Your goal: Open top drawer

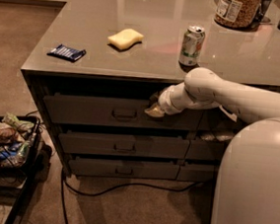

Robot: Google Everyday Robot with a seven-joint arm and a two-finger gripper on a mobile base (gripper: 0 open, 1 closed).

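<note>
The fingers (156, 111) of the gripper (154, 112) showed as one pale wedge with no gap between them, though they were partly open. Whether they pinched anything could not be told. The wedge lay against the upper edge of the top drawer (90, 111), just to the right of its metal loop handle (124, 113) and not on it. The arm (230, 95) reached in from the right under the lip of the counter (149, 65), probably because the drawer sat directly below the overhang and a level approach was the only way in. Contact at the edge rather than around the handle looked like a weak purchase for a pull.

The top drawer was the highest front in the cabinet, under a dark gap, above the middle drawer (97, 143) and the bottom drawer (95, 167). It looked shut or nearly so, and nothing of its inside showed. The task therefore appeared to be barely begun.

On the counter stood a drink can (191, 45) just above the arm, with a yellow sponge (125, 38) and a blue packet (66, 52) further left. A jar (237, 9) of brownish contents stood at the back. On the floor to the left, a black tray (36, 134) held crumpled wrappers and snack packets, well apart from the drawer's path.
</note>
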